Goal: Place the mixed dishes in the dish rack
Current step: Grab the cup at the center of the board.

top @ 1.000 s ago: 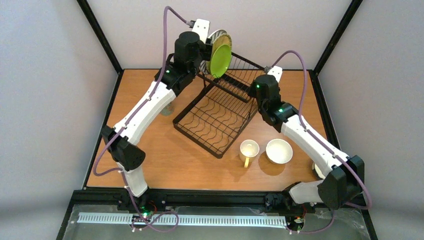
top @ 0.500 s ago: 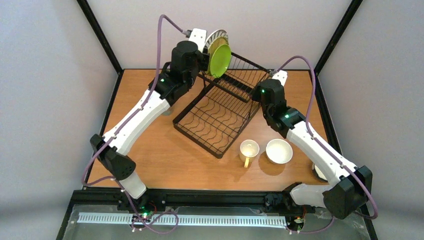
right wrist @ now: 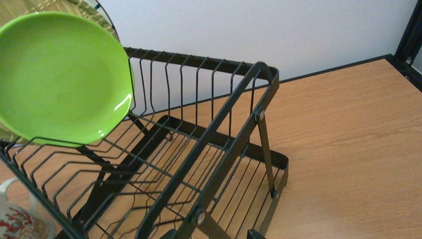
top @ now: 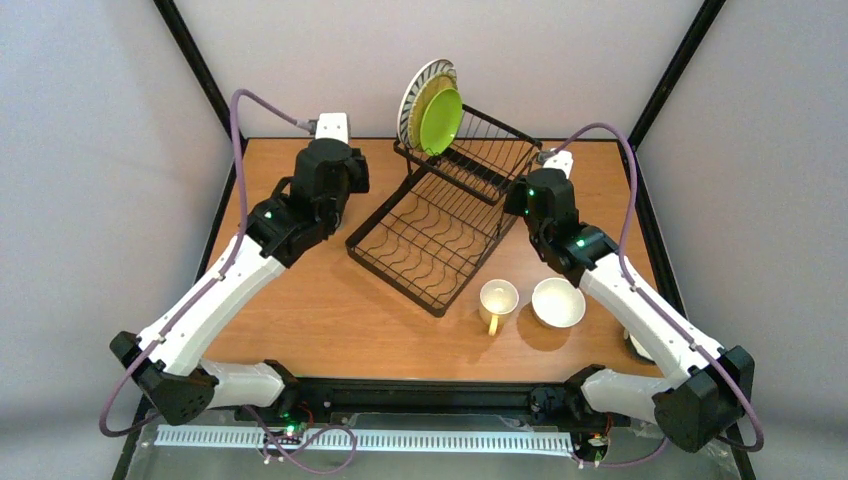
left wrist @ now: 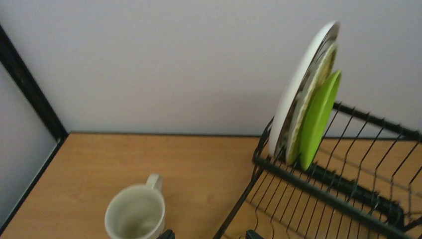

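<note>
Dish rack (top: 425,245): black wire, at the centre of the table (top: 320,310). Its flat tray end lies toward 7 o'clock and its taller basket end toward 1 o'clock.

Loaded items: three plates stand on edge at the basket's 11 o'clock corner, leaning together. The striped plate (top: 410,95) is outermost, the bamboo plate (top: 438,85) is in the middle, and the lime-green plate (top: 441,120) is innermost, its face toward the basket wires.

Items outside the rack: one mug (top: 498,298) stands upright on the table at the tray's 4 o'clock, handle toward 6 o'clock. A white bowl (top: 558,302) sits just beside it at its 3 o'clock, with a narrow gap between them. A second mug (left wrist: 135,219) stands upright on the table on the rack's 9 o'clock side.

Left gripper (left wrist: 210,235): positioned at the rack's 10 o'clock, above the table. Its fingertips are spread apart with nothing between them.

Right gripper (right wrist: 209,235): positioned at the rack's 3 o'clock, close beside the basket frame. Its fingertips are likewise spread and grip nothing.
</note>
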You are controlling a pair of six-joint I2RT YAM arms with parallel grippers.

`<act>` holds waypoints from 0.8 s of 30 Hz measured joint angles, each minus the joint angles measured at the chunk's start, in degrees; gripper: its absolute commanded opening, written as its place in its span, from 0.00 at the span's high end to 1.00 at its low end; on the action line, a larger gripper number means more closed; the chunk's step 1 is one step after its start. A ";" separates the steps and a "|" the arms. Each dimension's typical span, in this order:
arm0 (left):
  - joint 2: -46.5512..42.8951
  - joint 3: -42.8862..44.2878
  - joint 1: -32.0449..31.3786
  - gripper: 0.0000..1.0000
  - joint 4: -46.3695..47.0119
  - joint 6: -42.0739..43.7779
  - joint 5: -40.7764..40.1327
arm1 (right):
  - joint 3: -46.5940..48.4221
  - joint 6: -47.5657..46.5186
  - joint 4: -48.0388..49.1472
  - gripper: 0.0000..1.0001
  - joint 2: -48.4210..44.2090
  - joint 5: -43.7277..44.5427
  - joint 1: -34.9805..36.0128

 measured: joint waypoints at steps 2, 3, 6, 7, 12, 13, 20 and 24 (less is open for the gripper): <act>-1.01 -2.32 0.00 0.20 -1.73 -2.32 -0.39 | -1.07 0.02 -0.07 0.20 -1.03 -0.42 0.11; -1.20 -3.45 0.00 0.20 -2.56 -3.58 -0.57 | -1.57 0.02 -0.07 0.20 -1.55 -0.63 0.11; -1.14 -6.10 0.00 0.20 -5.46 -6.93 -0.92 | -2.78 0.00 -0.22 0.21 -2.82 -1.03 0.20; -1.07 -6.56 0.00 0.20 -6.21 -7.69 -0.96 | -3.10 -0.02 -0.24 0.21 -3.19 -1.20 0.22; -1.09 -8.33 0.00 0.20 -8.24 -10.99 -0.94 | -3.32 -0.22 -1.03 0.20 -4.31 -1.64 0.22; -1.18 -8.68 0.00 0.20 -8.39 -11.43 -0.85 | -3.32 -0.22 -1.16 0.20 -4.42 -1.66 0.22; -3.02 -12.41 0.00 0.20 -8.57 -13.62 0.76 | -3.32 -0.26 -3.21 0.20 -4.50 -1.84 0.33; -3.93 -14.34 -0.02 0.22 -8.37 -14.21 3.41 | -3.50 -0.17 -5.62 0.20 -4.50 -1.68 0.50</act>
